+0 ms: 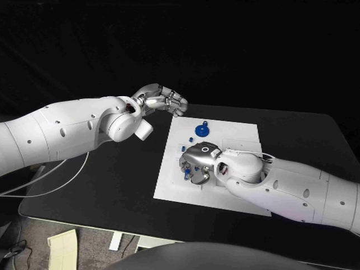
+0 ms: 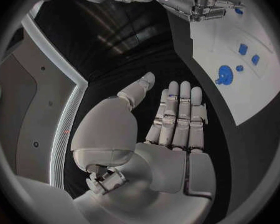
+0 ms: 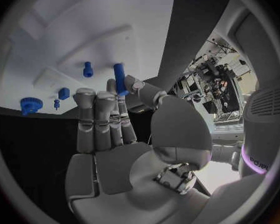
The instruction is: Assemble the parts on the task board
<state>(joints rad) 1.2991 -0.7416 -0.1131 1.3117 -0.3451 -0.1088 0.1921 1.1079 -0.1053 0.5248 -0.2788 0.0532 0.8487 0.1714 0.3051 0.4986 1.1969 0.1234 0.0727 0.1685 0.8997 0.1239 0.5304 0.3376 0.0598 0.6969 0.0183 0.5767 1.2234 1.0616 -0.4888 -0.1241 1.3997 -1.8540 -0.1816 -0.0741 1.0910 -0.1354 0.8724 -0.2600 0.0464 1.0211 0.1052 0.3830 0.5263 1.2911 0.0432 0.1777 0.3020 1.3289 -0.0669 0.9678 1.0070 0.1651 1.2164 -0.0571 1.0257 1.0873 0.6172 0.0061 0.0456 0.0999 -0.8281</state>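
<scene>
Task board (image 1: pixel 229 132) bears blue parts (image 1: pixel 201 130).

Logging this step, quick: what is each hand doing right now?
Left hand: open, holding nothing, beside the task board.
Right hand: pinching a blue peg over the board.
</scene>
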